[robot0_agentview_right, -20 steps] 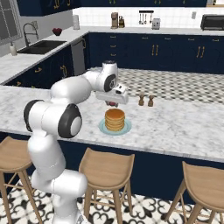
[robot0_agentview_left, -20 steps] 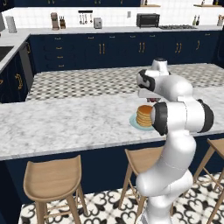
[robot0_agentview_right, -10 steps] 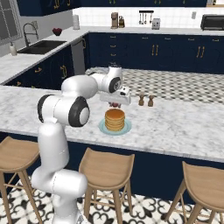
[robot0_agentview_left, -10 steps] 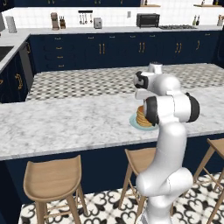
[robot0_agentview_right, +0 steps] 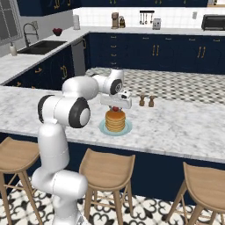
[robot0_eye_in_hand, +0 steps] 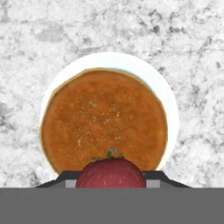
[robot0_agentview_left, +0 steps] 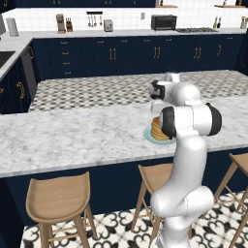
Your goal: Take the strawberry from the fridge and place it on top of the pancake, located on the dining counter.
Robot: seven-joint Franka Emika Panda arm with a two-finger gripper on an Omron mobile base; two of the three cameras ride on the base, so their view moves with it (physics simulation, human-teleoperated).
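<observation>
Room: showing navy cabinets (robot0_agentview_left: 111, 55) along the back wall, patterned floor tiles, wooden stools (robot0_agentview_right: 107, 169) lining the near side.
Desk: carrying a pale plate (robot0_agentview_right: 102, 128) on its white-grey marble top (robot0_agentview_left: 72, 135).
Pancake (robot0_eye_in_hand: 103, 118): sitting stacked on the plate, golden-brown, round.
Hand (robot0_agentview_right: 115, 105): hovering just above the stack, pinching narrowly on the strawberry (robot0_eye_in_hand: 110, 173).
Strawberry: hanging between the fingertips, over the near edge of the pancake, green leaves up, apart from the top layer.
Shakers (robot0_agentview_right: 146, 100): standing beside the plate, further back.
</observation>
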